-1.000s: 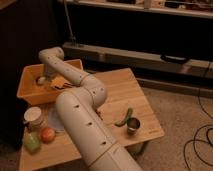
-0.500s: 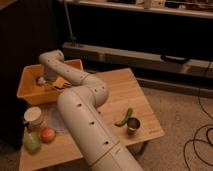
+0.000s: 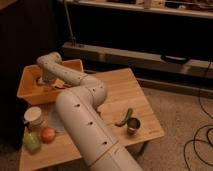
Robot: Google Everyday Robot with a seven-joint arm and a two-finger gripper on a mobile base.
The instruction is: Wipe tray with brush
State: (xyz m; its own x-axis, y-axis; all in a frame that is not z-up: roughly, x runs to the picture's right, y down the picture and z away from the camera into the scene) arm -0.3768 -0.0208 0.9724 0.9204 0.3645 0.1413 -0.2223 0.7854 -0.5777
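Note:
The yellow-orange tray stands at the back left corner of the wooden table. My arm bends over its far rim and reaches down inside. My gripper is inside the tray near its left half, mostly hidden behind the wrist. A small dark, streaky patch lies on the tray floor right beside the gripper; it may be the brush head, but I cannot tell for sure. A small whitish piece, maybe the handle, shows just left of the gripper.
On the wooden table a white cup, an orange fruit and a green fruit stand at the front left. A green vegetable and a metal cup are at the right. Cables lie on the floor.
The arm's wrist has shifted slightly left and lower into the tray. Everything on the table stays where it was.

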